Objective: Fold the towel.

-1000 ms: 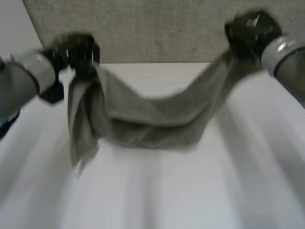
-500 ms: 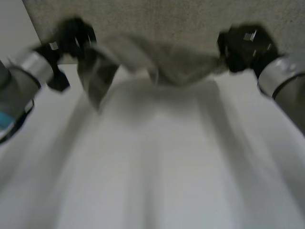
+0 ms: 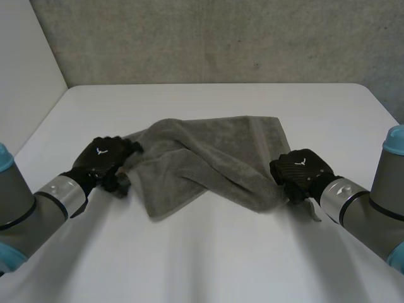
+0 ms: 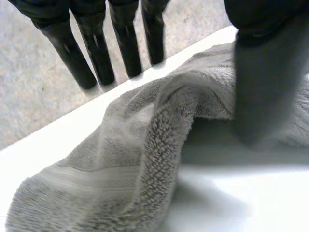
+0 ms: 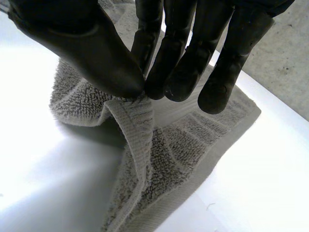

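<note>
A grey towel (image 3: 205,158) lies rumpled and loosely doubled over in the middle of the white table (image 3: 208,259). My left hand (image 3: 101,161) rests at the towel's left edge. In its wrist view the fingers (image 4: 96,53) stand straight and apart from the thumb, with the towel (image 4: 145,159) lying loose under the palm, so the hand is open. My right hand (image 3: 300,172) is at the towel's near right corner. There the thumb and fingers (image 5: 178,53) pinch a hemmed edge of the towel (image 5: 169,159) just above the tabletop.
A grey rough wall (image 3: 221,38) runs behind the table's far edge. The table's left edge slants away past my left arm (image 3: 38,202). Bare white tabletop stretches in front of the towel and beyond it.
Both hands have dropped from high up, where the towel hung between them, down to the table. The towel now lies on the tabletop. My left hand has opened and let go.
</note>
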`<move>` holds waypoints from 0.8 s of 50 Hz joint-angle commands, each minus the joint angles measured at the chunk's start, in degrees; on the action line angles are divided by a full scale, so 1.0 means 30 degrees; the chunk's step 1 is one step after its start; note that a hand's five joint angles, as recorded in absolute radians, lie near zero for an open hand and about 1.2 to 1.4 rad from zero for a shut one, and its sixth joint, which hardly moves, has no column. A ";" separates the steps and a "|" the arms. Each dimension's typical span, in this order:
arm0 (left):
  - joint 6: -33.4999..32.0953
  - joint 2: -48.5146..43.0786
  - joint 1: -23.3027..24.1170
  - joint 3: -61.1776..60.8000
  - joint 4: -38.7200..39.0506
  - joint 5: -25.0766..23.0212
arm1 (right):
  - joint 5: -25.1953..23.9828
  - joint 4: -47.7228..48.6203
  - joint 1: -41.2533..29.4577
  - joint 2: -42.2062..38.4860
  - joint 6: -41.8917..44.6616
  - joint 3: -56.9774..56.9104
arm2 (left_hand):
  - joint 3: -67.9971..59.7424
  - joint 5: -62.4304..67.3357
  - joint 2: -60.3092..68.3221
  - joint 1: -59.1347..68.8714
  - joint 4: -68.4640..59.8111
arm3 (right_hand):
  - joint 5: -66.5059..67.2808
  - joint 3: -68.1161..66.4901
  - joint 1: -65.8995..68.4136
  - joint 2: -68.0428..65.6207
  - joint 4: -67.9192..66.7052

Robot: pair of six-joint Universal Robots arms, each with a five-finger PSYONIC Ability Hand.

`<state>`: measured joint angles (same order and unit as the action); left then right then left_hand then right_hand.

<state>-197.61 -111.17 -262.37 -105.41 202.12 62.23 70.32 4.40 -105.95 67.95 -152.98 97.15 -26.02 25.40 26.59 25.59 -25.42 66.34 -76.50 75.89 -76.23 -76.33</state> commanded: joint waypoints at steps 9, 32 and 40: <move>-0.3681 0.5032 0.2373 -0.5609 0.1767 0.0260 | -0.0091 0.1168 0.0014 -0.0063 -0.0101 0.0635 | 0.3756 -0.6885 -0.3947 -0.3614 0.3558 | 0.1221 -0.1167 0.1368 -0.1257 -0.1225; -0.3829 -0.1554 0.6625 -0.2483 0.3849 0.6440 | -0.0091 0.1638 0.0160 -0.0356 -0.0101 0.1133 | 0.1063 -0.4192 -0.1254 -0.0921 0.0864 | 0.1221 -0.1167 0.1368 -0.1257 -0.1225; -0.3829 -0.2376 0.6625 -0.1369 0.3937 0.6589 | -0.0061 0.1638 0.0160 -0.0385 -0.0072 0.1133 | -0.0784 -0.2345 0.0593 0.0926 -0.0982 | 0.1221 -0.1167 0.1368 -0.1257 -0.1225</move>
<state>-209.09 -117.08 -242.31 -111.53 213.92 81.98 70.11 9.33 -105.47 66.87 -153.23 100.57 -28.73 29.02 28.19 28.66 -28.69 66.34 -76.50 75.89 -76.42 -76.33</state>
